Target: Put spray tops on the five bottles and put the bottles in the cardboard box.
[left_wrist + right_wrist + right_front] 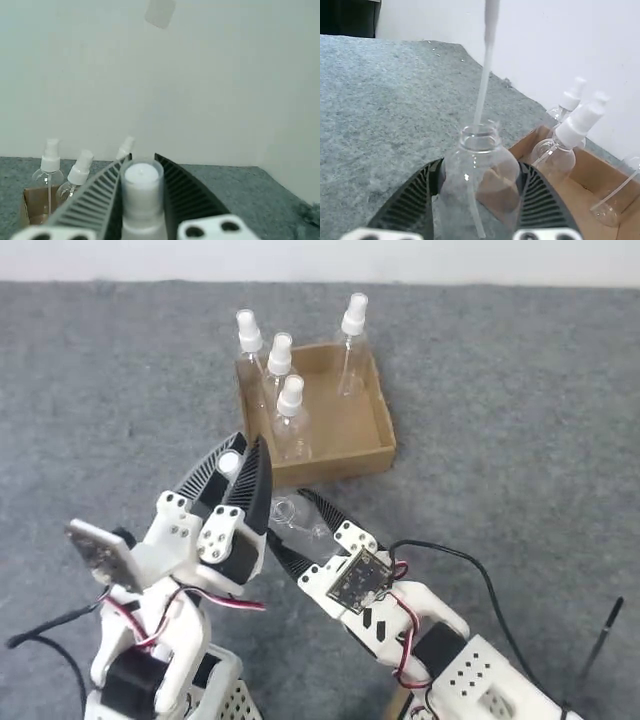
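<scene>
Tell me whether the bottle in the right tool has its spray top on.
Off. The bottle has an open neck with only the tube dipping in; the left tool holds the spray top.

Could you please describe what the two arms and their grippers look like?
Both arms are white plastic shells around black servos. The left gripper and right gripper have black, ribbed fingers that taper to tips. Thin red, white and black wires loop at the joints. The right arm carries a dark square board on its wrist, and a black cable trails from it.
</scene>
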